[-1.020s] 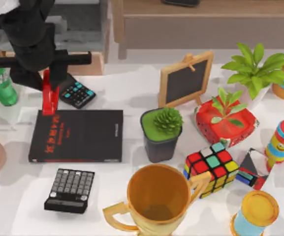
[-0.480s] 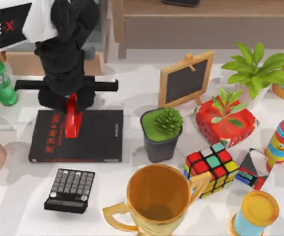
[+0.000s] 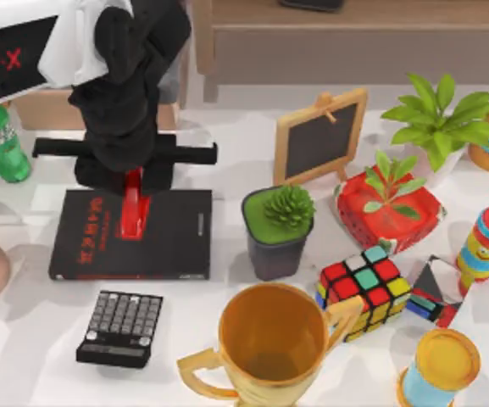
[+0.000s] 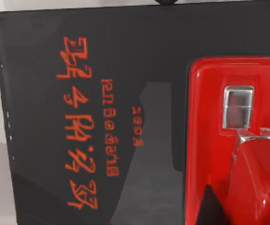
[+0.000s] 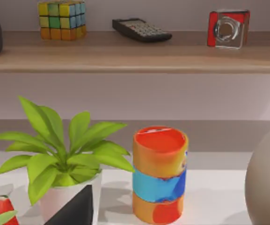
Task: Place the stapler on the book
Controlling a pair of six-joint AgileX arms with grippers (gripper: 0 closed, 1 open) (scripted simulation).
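Observation:
The black book [image 3: 172, 242] with red characters lies flat at the table's left. The small red stapler [image 3: 132, 212] stands over the middle of its cover, lengthwise from far to near. My left gripper [image 3: 130, 178] is right above the book's far edge, shut on the stapler's far end. In the left wrist view the stapler [image 4: 233, 140] fills the side of the picture close over the book [image 4: 78, 70] and throws a shadow on the cover. Whether it touches the cover I cannot tell.
A black calculator [image 3: 120, 328] lies in front of the book and a green bottle [image 3: 2, 144] stands at the far left. A succulent pot [image 3: 278, 231], gold cup [image 3: 271, 343] and colour cube [image 3: 364, 288] crowd the book's right. The right wrist view faces a leafy plant [image 5: 60, 154] and a striped can [image 5: 159, 173].
My left arm has carried the stapler rightward and nearer, from beyond the book's far left corner to over its cover. Nothing else moved.

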